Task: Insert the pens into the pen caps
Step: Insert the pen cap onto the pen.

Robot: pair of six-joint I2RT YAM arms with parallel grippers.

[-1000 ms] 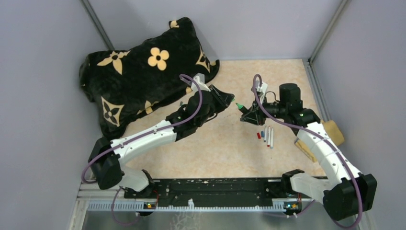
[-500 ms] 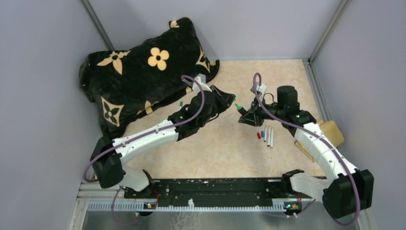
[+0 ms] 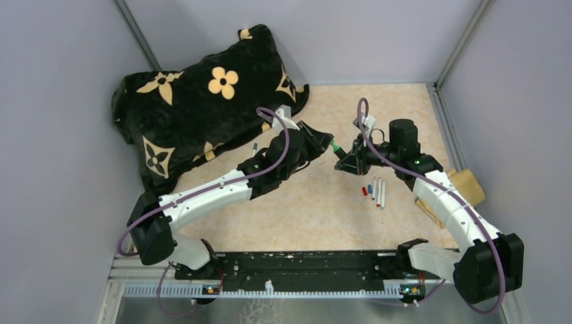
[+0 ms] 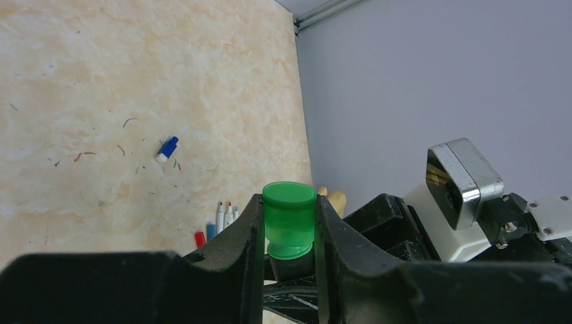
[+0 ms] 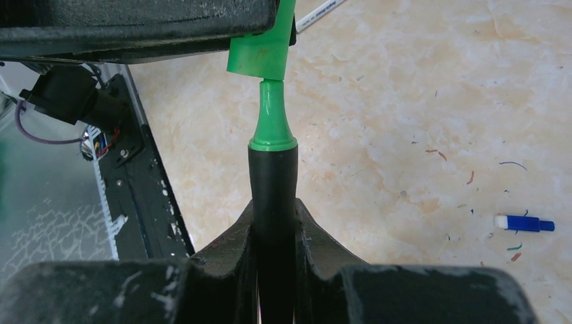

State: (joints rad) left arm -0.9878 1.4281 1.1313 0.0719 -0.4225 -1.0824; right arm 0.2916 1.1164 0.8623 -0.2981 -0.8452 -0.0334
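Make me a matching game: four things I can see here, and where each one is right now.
Things:
1. green cap
2. black pen
3. small blue piece
4. flowered pillow

Places:
A. clamped in the right gripper
B. lying loose on the table, on its own
C. clamped in the left gripper
D. far left corner of the table

Pairs: 1-C, 2-A, 3-B, 4-D
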